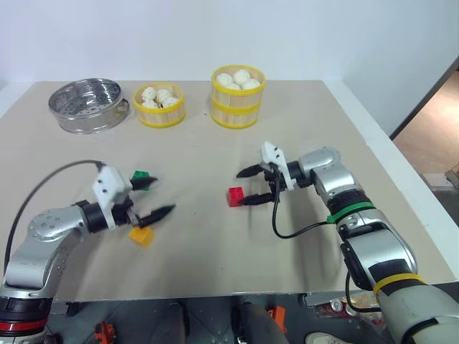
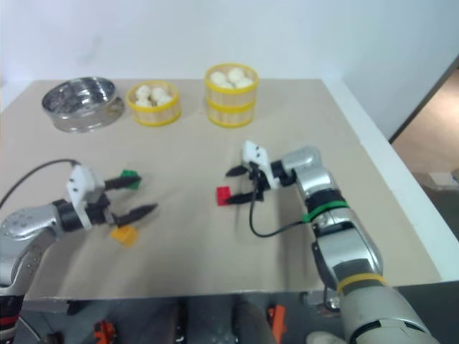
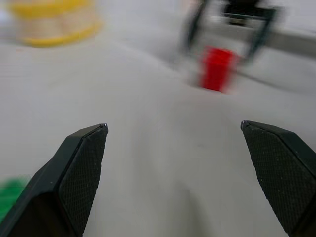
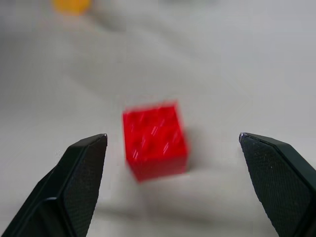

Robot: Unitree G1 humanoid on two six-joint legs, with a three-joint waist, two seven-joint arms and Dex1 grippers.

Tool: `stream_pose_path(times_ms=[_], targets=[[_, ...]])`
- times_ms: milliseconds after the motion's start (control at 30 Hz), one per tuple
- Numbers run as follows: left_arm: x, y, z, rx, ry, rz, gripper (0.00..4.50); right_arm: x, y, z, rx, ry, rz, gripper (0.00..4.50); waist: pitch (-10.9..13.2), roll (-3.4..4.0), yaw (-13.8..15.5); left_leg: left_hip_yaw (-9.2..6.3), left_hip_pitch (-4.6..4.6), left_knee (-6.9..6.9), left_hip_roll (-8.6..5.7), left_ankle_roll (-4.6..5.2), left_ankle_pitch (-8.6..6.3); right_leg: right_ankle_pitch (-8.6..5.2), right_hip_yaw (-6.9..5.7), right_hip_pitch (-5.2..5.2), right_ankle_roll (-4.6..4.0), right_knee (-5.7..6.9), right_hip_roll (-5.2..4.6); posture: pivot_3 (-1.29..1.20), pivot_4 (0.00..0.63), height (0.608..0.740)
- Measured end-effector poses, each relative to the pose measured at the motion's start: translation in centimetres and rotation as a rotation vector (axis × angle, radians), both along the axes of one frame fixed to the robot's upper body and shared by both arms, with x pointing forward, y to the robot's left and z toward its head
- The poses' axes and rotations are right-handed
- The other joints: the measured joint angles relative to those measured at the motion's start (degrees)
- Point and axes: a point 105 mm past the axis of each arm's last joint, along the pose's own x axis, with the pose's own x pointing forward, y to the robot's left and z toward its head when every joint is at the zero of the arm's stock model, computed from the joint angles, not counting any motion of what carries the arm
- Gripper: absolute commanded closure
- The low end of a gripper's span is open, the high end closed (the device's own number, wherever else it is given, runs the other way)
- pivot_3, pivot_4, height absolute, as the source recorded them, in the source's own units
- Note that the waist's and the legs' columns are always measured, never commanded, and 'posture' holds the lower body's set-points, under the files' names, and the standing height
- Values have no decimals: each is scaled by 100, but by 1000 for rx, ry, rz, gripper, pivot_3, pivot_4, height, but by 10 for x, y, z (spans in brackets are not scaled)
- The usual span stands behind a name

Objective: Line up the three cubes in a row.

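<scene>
Head view: both grippers spread wide over the table (image 1: 215,265); left gripper (image 1: 152,198) between green cube (image 1: 140,175) and yellow cube (image 1: 141,236), right gripper (image 1: 247,185) beside red cube (image 1: 235,196). Right wrist view: the red cube lies free between spread fingers (image 4: 74,182).

Head eyes overlook the table (image 1: 215,244); both close wrist views share the red cube (image 4: 155,140).

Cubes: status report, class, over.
Both jaws open, empty. Red cube before right gripper; green, yellow-orange by left gripper. No row yet.
</scene>
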Motion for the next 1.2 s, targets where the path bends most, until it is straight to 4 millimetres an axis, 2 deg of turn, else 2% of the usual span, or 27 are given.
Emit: stream_pose_path(times_ms=[133,333,400,500,867,1200], targets=[[7,30,15,-69,-42,196,0,-12,0,36,115,-64,-24,38,-1,-2,6,-2,1,-2,-1,-1,-1,-8,-1,1,4,7,0,0,150,740],[19,56,2,-110,39,417,0,-29,0,25,125,-56,-49,38,-1,-2,7,0,1,8,-3,-2,0,-1,-1,1,6,10,-3,0,150,740],[25,55,-6,-158,83,488,0,-30,0,28,122,-71,-56,38,-1,-2,8,1,0,19,-4,-2,1,8,-1,3,12,12,-4,0,150,740],[31,38,-11,-233,145,551,0,-32,0,32,121,-94,-59,38,-1,-8,8,2,0,34,-5,-2,2,17,1,10,19,10,-5,0,150,740],[43,27,-9,-176,212,599,0,-31,-2,29,99,-112,-63,38,-1,-8,4,-4,1,28,-5,-3,2,18,5,5,12,10,6,0,150,740],[53,13,-31,-140,335,590,0,-37,7,34,184,-32,-36,38,-1,-8,4,-5,0,28,-7,-3,2,19,8,6,14,10,6,0,150,740]])
